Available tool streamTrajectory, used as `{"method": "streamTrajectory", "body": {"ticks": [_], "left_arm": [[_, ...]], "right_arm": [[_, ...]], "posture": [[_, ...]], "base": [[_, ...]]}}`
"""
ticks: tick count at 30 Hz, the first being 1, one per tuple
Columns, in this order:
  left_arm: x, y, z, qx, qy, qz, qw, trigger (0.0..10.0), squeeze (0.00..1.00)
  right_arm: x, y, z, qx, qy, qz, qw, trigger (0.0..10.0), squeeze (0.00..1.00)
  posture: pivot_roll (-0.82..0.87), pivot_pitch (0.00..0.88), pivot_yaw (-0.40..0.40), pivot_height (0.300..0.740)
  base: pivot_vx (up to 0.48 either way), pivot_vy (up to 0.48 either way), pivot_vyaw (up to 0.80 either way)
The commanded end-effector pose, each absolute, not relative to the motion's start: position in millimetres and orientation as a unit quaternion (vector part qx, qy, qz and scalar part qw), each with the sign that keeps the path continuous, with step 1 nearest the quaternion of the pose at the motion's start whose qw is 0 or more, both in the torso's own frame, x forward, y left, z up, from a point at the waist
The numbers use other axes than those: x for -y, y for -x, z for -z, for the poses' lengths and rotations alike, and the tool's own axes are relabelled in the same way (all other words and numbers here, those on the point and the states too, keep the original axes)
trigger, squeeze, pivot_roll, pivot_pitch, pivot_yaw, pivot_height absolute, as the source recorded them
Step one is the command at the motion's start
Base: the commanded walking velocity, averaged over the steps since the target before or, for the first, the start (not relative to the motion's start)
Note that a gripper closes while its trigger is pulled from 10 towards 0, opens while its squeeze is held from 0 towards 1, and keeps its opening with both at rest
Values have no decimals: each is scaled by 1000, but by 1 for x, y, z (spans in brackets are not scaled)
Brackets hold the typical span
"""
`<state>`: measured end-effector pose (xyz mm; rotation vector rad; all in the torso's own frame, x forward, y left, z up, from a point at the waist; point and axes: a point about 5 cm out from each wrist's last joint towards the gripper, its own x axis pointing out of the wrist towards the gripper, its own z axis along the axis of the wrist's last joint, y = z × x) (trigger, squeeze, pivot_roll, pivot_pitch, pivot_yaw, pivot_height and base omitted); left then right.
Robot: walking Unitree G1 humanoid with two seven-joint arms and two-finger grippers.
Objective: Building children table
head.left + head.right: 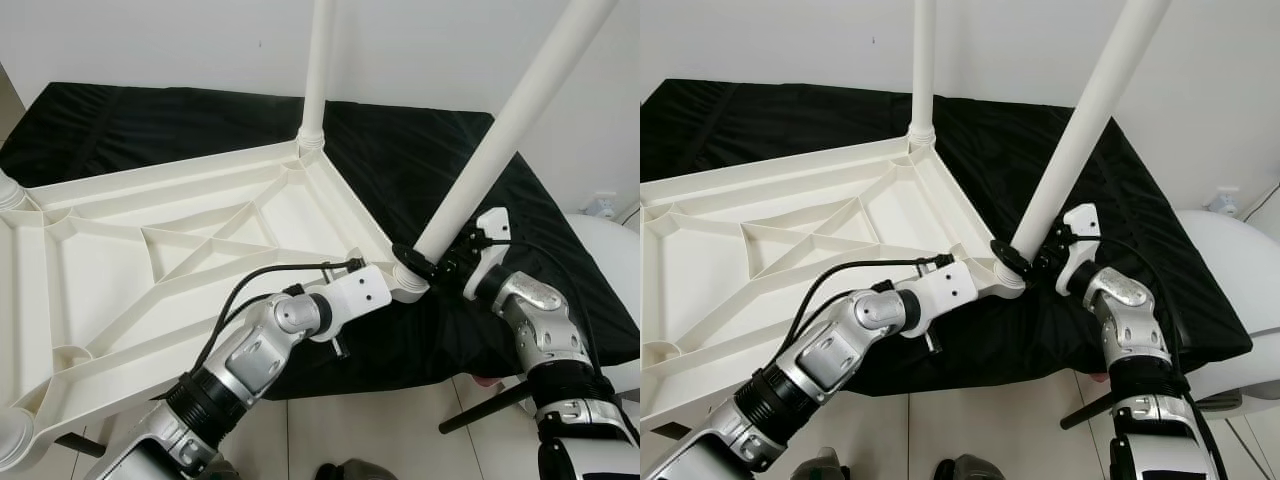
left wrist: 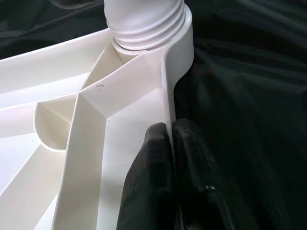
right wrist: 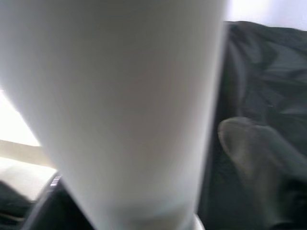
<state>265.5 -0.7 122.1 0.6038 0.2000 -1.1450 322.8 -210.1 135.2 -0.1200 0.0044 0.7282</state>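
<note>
Far leg: seated upright in tabletop.
Near leg: right gripper apparently clamps it, seating unfinished.
Left gripper: pinches tabletop rim.

Legible text: none | Labels, brands, numbers, signs: none readable on any surface | Faint dark mark on a white tabletop rib: too small to read

My right wrist view blurs the leg; both legs' tops run off the upper edge.
</note>
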Motion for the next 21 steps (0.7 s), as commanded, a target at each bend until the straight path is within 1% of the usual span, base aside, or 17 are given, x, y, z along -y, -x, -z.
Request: {"method": "streamTrajectory", "body": {"ticks": [1, 20, 21], "left_arm": [[9, -255, -118, -91, -273, 577, 764, 10000, 0], [8, -255, -119, -93, -273, 578, 763, 10000, 0], [8, -255, -119, -93, -273, 578, 763, 10000, 0]], "right_arm": [[229, -323, -134, -17, 67, -330, 942, 0, 0], [239, -321, -131, -5, 49, -331, 942, 0, 0], [239, -321, -131, -4, 48, -328, 943, 1725, 0]], "posture": [[13, 0, -95, 740], [9, 0, -90, 740], [8, 0, -91, 740]], "base": [[0, 0, 0], [0, 0, 0], [0, 0, 0]]}}
